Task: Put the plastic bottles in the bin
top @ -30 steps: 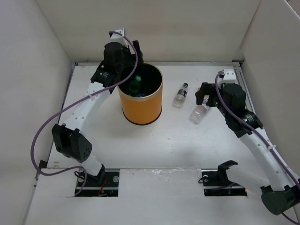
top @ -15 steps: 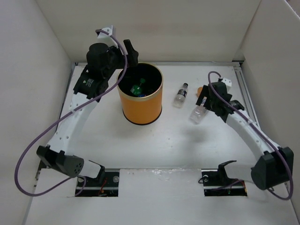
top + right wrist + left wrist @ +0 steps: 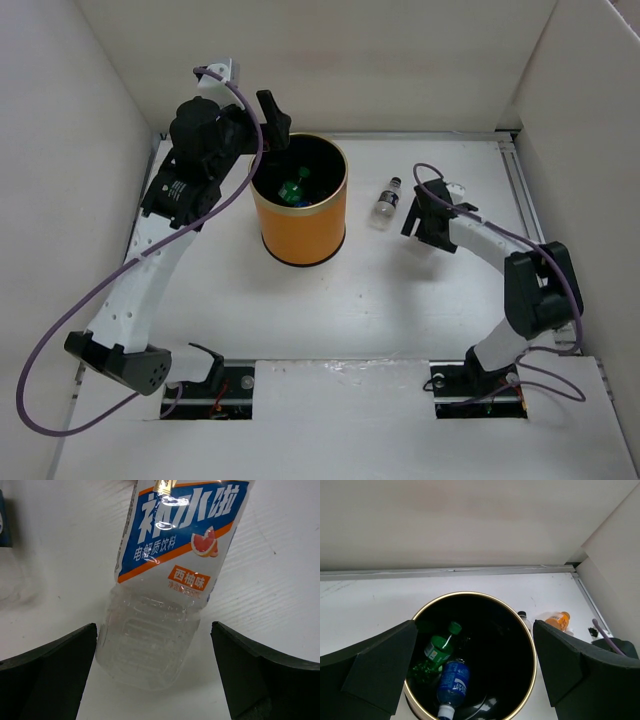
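**Bin**: being kept upright on the table, left of centre. Two bottles are lying inside it, the green bottle and the blue-label bottle.

**Left gripper**: being held above the bin mouth, with its fingers spread wide and nothing between them.

**Right gripper**: being held low over the table, right of the bin. Its fingers are parted either side of the labelled bottle, and neither is seen touching it. The bottle is lying on its side, base towards the wrist.

**Capped bottle**: lying on the table between the bin and the right gripper.

**Orange bottle**: lying on the table beyond the bin, near the right arm.

**Step in hand (judged):** the grasp of the labelled bottle is being set up. Two of the five bottles are binned.

**Next move (judged):**
- The right fingers need closing on the clear lower body, gently, since thin plastic is likely to give.
- The bottle then needs lifting, carrying left over the gold rim, and releasing.
- The left gripper may need clearing from the mouth first.
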Available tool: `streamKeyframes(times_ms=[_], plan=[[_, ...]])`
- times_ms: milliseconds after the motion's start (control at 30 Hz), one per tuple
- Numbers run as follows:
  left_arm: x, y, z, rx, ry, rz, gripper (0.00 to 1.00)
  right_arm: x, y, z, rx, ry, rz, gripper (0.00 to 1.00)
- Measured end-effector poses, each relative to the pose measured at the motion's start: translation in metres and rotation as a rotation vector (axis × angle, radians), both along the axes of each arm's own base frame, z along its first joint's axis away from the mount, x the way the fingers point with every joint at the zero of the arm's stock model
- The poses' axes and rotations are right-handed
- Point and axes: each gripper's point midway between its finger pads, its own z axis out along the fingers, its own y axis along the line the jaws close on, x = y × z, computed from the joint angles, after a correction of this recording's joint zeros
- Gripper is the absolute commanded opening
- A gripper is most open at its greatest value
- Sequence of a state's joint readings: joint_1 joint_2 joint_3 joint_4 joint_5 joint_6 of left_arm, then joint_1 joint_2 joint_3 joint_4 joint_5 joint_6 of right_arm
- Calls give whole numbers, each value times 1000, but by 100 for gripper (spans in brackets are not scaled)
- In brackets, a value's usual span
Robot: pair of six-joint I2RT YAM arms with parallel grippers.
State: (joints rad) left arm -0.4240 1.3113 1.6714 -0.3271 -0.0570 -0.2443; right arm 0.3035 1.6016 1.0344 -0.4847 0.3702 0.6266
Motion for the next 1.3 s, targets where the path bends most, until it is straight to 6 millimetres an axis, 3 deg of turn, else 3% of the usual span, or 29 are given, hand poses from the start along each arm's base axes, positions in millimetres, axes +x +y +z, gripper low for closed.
streamKeyframes(times_ms=[167,333,400,567,600,700,733,833,900,933,1100,1167,1233,1300], plan=[[-1,0,-2,3,7,-4,100,5,0,-22,1,40,-10,86],[-1,0,-2,3,7,-4,100,11,-3,-32,17,49,-23,74],[-1,0,-2,3,6,-4,100,12,-5,-32,23,41,-27,64],[-1,0,-2,3,6,-4,100,9,-9,-30,41,24,-31,54],[-1,0,-2,3,6,-4,100,7,-9,-28,43,20,-30,54],[-1,0,-2,3,6,-4,100,0,-9,-15,50,-10,-20,40],[-1,0,-2,3,6,-4,100,-3,-8,-7,54,-27,-16,40],[-1,-1,-2,2,6,-5,100,-11,-4,24,66,-90,1,25],[-1,-2,-2,1,7,-13,100,-16,-3,49,79,-149,9,21],[-2,-3,-2,0,7,-22,100,-20,-4,63,87,-183,10,14],[-10,-25,1,-31,-2,-153,100,-40,-11,146,113,-423,76,8],[-18,-44,6,-60,-28,-266,100,-49,-3,187,138,-577,189,7],[-25,-62,-1,-83,-37,-373,100,-59,14,224,169,-712,365,0],[-38,-78,-12,-108,-34,-492,100,-67,35,255,181,-818,553,0]])
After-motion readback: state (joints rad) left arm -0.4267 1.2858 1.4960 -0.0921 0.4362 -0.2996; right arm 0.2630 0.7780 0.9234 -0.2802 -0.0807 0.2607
